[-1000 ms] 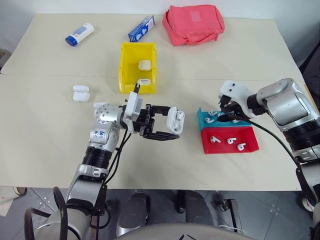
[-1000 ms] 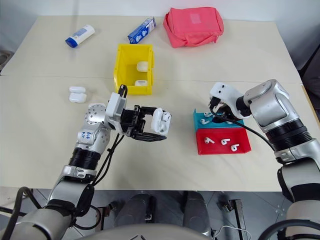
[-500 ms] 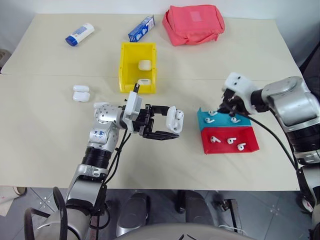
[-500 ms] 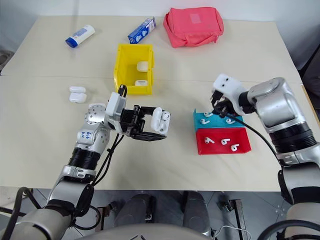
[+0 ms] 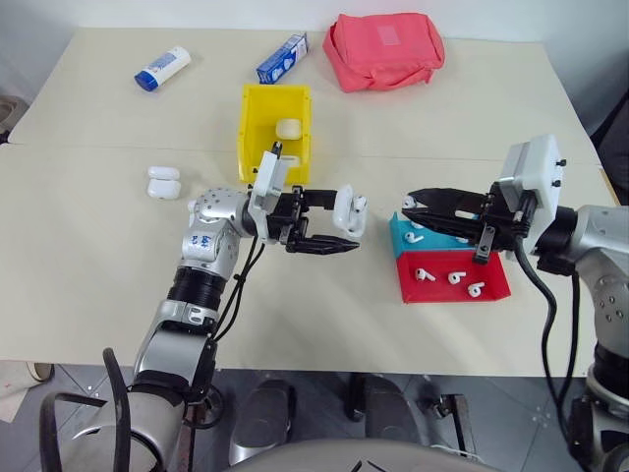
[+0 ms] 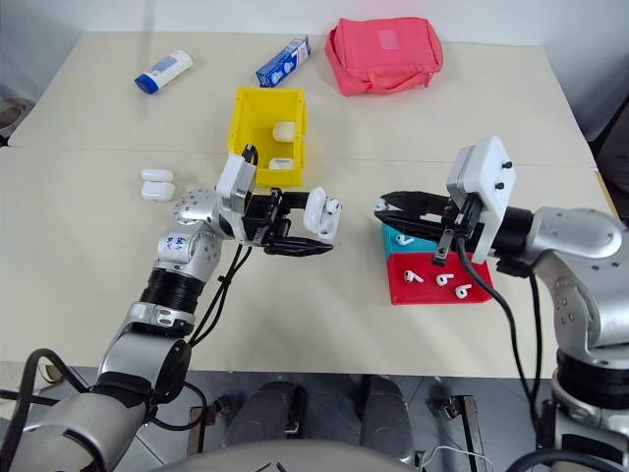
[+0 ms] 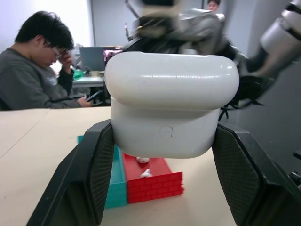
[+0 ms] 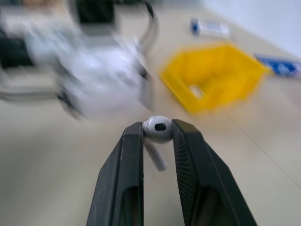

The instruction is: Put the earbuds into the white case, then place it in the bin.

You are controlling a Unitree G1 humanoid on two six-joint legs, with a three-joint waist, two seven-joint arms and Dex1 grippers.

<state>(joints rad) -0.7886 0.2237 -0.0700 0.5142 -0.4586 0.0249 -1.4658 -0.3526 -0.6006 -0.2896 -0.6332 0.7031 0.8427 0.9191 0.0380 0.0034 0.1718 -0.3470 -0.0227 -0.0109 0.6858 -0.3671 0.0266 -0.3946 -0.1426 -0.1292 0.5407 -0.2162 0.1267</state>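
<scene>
Claw on the right [image 8: 157, 134] is nearly shut and pinches one earbud [image 8: 157, 129] by its round head, with the stem hanging down between the tips. Left claw [image 5: 339, 224] is squeezed tight on the white case [image 5: 348, 210] and holds it up above the counter [image 5: 88, 275], straight ahead of the right claw with a gap between them.

To do this step well, I think the right claw should go slowly to the case, line the stem up with a hole in the case, and let go only when the earbud sits in. The left claw should keep the case very steady.

Some things are hard to see. The case top looks shut from the left wrist, so I cannot tell if the lid is open. The right wrist view is smeared, so the case ahead is just a white blur. The yellow bin [image 5: 254, 133] is behind the left claw, and more earbuds lie in the red tray [image 5: 462, 280] under the right claw.
</scene>
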